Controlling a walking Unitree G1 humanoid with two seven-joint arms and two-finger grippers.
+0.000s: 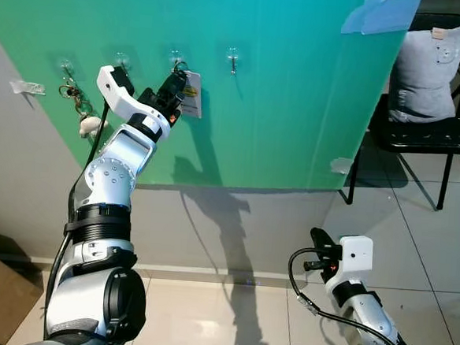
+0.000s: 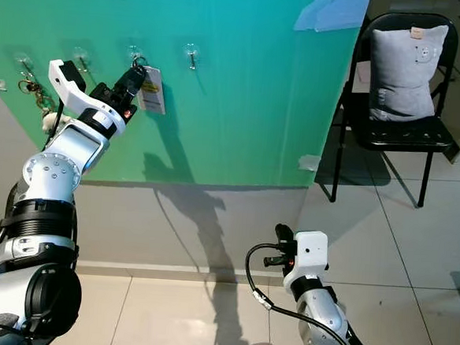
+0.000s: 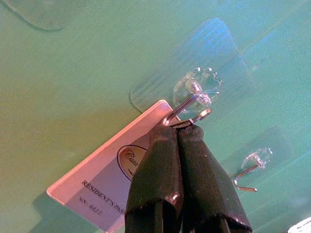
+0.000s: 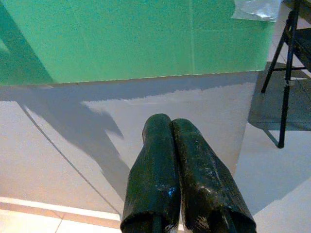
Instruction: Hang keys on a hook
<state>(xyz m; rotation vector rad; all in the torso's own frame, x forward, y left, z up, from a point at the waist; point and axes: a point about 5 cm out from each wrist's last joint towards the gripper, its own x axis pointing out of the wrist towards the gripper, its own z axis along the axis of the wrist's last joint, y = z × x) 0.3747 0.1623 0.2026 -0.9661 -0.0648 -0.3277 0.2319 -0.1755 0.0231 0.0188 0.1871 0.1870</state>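
- Left wrist view: left gripper (image 3: 187, 127) pinched shut on the silver key ring (image 3: 187, 120) of a pale card tag printed "RESIDENT'S PASS" (image 3: 109, 182), right at the clear plastic wall hook with a metal prong (image 3: 197, 92) on the green wall panel (image 1: 298, 106).
- Ring apparently looped over the prong, though not certain.
- Judged nearly done: release and withdrawal left.
- Another bunch of keys with a pale charm (image 1: 83, 111) on a hook further left.
- Right gripper (image 4: 170, 124) low, fingers pressed together, holding nothing.
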